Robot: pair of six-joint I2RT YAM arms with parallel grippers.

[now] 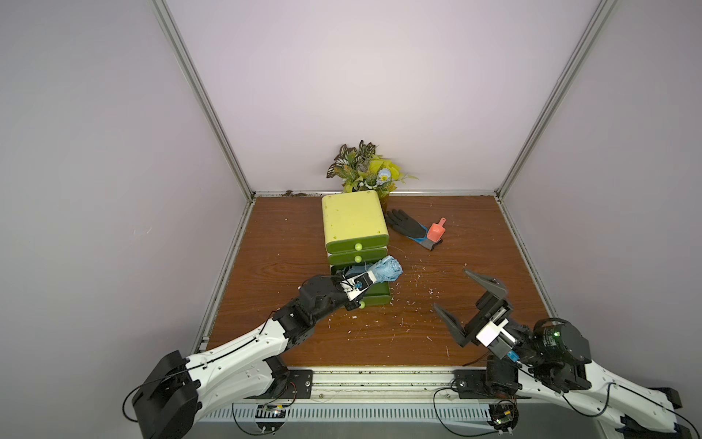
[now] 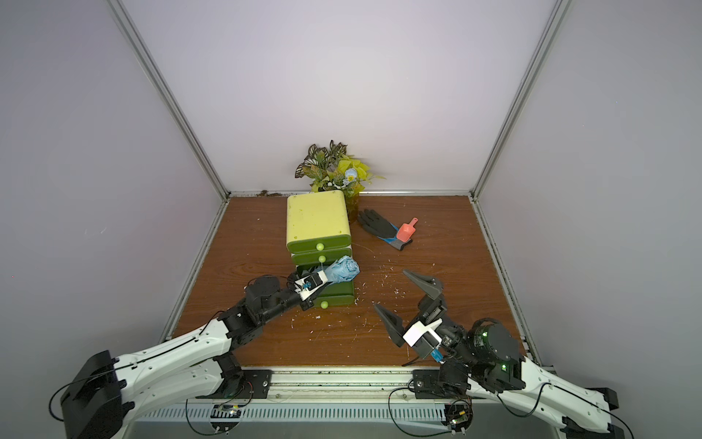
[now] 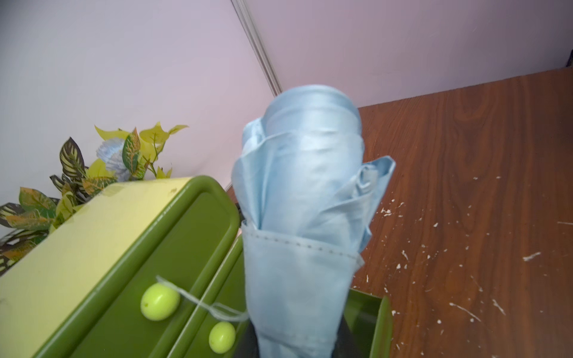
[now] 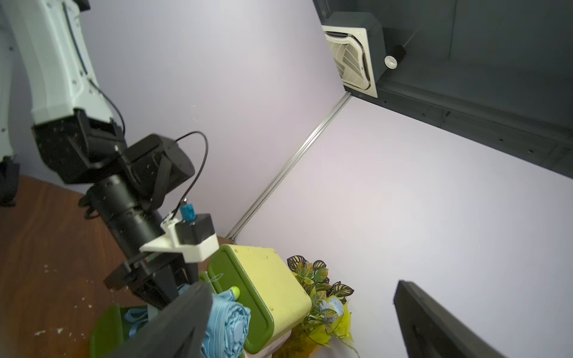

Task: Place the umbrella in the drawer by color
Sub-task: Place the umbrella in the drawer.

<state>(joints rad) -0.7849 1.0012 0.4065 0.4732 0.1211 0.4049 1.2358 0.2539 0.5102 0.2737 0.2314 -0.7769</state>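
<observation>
Pale blue item, both top views: umbrella (image 1: 383, 270), folded, lying aslant at frame centre over the pulled-out bottom drawer (image 1: 378, 298) of the cabinet (image 1: 353, 218). Whether it rests on the drawer or hangs above it cannot be told.
Cabinet, both top views: green body with a pale yellow top, standing at the centre rear of the brown wood table (image 1: 285, 247). The upper two drawers are pushed in.
Left gripper, both top views: left gripper (image 1: 372, 280) is pinched on the umbrella's lower-left end.
Right gripper, both top views: right gripper (image 1: 450, 287) has its jaws spread wide and holds nothing, above the table right of the cabinet and well apart from it.
Other stock, both top views: a black glove (image 1: 406, 224) and an orange scoop (image 1: 435, 232) touch each other right of the cabinet. A plant (image 1: 364, 167) stands behind the cabinet.
Left wrist view: the umbrella (image 3: 304, 217) fills the centre, seen end-on. Two round knobs (image 3: 159, 301) sit at lower left, and the open drawer's rim (image 3: 381, 322) is at lower right. White flecks (image 3: 403, 257) lie on the table.
Right wrist view: two dark fingers (image 4: 173, 325) stand far apart along the bottom edge. The umbrella (image 4: 229, 325) is at lower centre, under the left gripper (image 4: 155, 285) and beside the cabinet (image 4: 266, 279).
</observation>
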